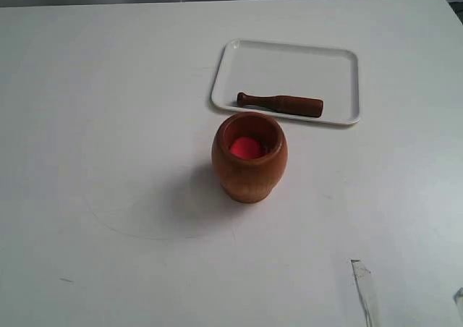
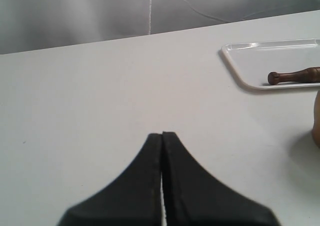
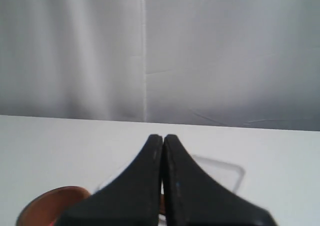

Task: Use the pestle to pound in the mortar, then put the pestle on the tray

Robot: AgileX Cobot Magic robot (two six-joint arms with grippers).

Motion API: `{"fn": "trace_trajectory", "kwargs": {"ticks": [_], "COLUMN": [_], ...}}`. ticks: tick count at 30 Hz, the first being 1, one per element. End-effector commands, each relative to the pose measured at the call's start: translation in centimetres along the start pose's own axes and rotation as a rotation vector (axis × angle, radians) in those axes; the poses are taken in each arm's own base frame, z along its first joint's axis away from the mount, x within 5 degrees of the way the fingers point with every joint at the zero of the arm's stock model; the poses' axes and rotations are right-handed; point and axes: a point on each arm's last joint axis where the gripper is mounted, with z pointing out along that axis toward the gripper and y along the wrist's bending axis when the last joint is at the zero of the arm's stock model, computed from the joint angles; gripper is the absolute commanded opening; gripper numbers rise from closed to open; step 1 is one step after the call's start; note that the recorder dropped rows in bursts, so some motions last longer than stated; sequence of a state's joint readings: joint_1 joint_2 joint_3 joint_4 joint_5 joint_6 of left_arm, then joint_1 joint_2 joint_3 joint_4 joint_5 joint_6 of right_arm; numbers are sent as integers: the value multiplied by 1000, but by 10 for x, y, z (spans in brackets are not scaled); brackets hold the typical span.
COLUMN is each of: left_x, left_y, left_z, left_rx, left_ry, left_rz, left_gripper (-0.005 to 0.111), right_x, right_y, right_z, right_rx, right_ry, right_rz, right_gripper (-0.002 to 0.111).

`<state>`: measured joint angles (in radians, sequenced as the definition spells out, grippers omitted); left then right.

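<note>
The orange-brown mortar (image 1: 249, 157) stands upright mid-table, red showing inside; its rim (image 3: 50, 206) also shows in the right wrist view. Just behind it lies the white tray (image 1: 289, 63), and the dark pestle (image 1: 281, 104) rests along the tray's near edge, knob end to the left. The left wrist view shows the tray (image 2: 260, 61) and the pestle's knob end (image 2: 292, 76) off to one side. My left gripper (image 2: 162, 134) is shut with nothing in it, over bare table. My right gripper (image 3: 163, 137) is shut too, empty, with the tray (image 3: 225, 173) partly hidden behind its fingers. Neither gripper appears in the exterior view.
The white table (image 1: 108, 124) stretches wide around the objects. A strip of clear tape (image 1: 365, 287) lies at the front right. A grey curtain (image 3: 200, 51) hangs behind the table's far edge.
</note>
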<state>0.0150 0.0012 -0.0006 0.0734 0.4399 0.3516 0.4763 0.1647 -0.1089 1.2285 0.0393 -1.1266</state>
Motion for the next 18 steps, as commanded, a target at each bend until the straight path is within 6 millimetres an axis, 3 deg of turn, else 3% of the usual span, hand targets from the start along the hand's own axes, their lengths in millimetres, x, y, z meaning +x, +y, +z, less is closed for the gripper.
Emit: {"fn": "trace_trajectory", "kwargs": {"ticks": [1, 6, 18], "left_x": [0, 0, 0], "left_y": [-1, -1, -1], "left_z": [0, 0, 0], "left_rx": [8, 8, 8], "left_ry": [-7, -7, -7], "left_rz": [-12, -12, -12], "left_gripper": [0, 0, 0], "right_x": [12, 24, 24], "right_y": [-9, -16, -17], "right_z": [-9, -15, -15], "right_rx": [120, 226, 239], "right_ry": [-50, -88, -91], "right_rz": [-41, -47, -34], "right_gripper": [0, 0, 0]}}
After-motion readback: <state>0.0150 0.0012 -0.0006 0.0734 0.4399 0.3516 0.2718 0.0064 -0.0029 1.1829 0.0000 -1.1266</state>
